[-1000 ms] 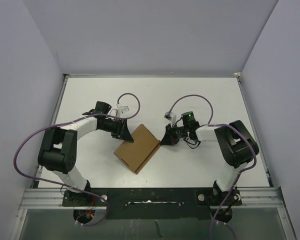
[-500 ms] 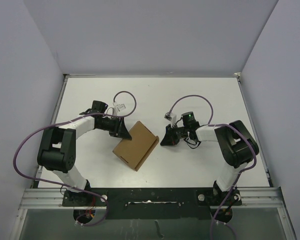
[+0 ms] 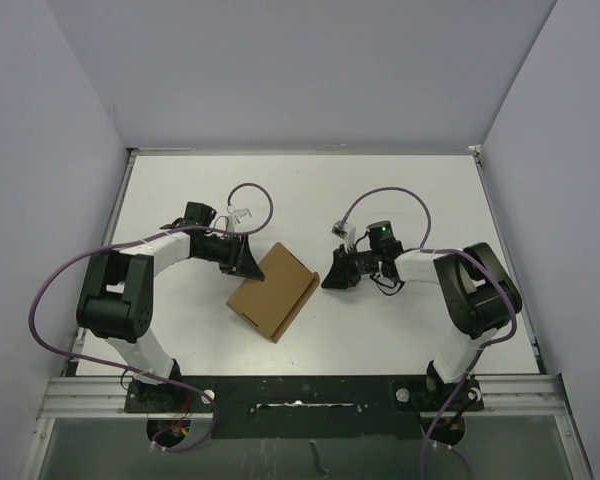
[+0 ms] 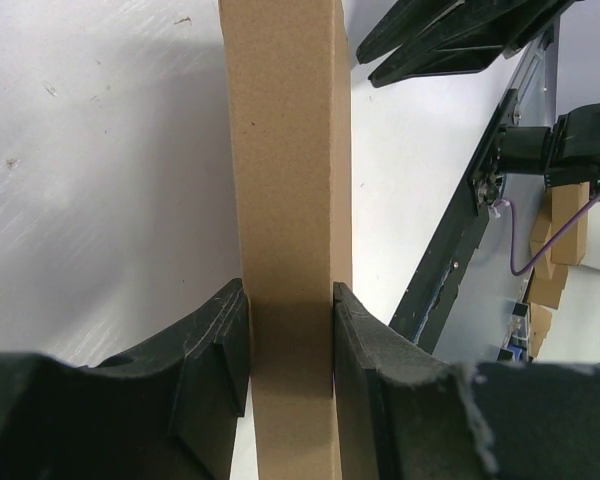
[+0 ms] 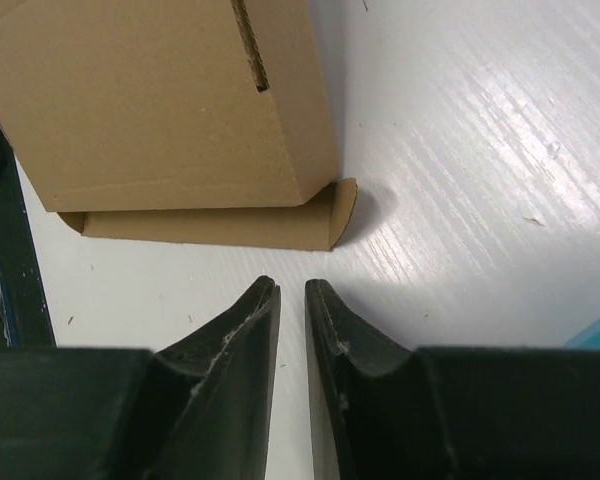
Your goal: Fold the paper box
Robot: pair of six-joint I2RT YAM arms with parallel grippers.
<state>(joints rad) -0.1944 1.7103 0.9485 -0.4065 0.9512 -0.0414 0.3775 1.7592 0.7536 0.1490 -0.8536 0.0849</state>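
Box (image 3: 274, 292) lies mid-desk (image 3: 400, 190), turned corner-on to the near edge. It is a slim folded slab, not a flat sheet.

Left jaws: clenched on the box's far-left edge. The left wrist view shows one narrow cardboard face running straight up between the fingers (image 4: 205, 350), both pressed against it with no gap. This reads as an anchor grip. Pinching across the thin dimension would keep the slab from sliding or spinning while the other side is worked.

Right jaws: released, holding nothing. The tips are parted by a thin slit only. They sit low over bare desk just beside the box's right corner, not touching it.

Right wrist view: a rounded flap (image 5: 220, 225) sticks out flat on the desk from under the box's near end, untucked. A slit (image 5: 250, 45) shows in the upper panel. The tips point straight at the flap. Judgement: so narrow an opening suits a poke, or a pinch on one thickness of card, not a grab of the whole box.

Step in hand, as I read it: closing this end flap. Folding looks mostly done, and this flap is what is left on the side I can see. The far end is hidden behind the left jaws, so I cannot tell.

Risk: the flap lies flush with the desk and is hard to get under. A push may shove the box against the left grip instead of bending the crease.
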